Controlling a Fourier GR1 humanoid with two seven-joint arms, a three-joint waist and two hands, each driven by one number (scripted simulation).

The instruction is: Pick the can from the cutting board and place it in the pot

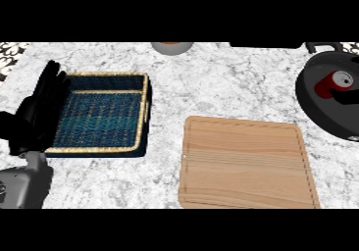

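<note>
Fingers of the left hand (pixel 38 112) straight and pressed together, upright beside the blue woven basket (pixel 144 112), red can (pixel 333 84) roughly upright in the dark pot (pixel 316 112), right hand (pixel 350 99) barely showing beside it, its pose impossible to tell, wooden cutting board (pixel 247 164) left of the pot

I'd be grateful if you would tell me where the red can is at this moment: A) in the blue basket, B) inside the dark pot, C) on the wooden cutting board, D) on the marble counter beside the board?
B: the red can is within the rim of the dark pot at the view's right edge, while the wooden cutting board shows only bare wood.
</note>
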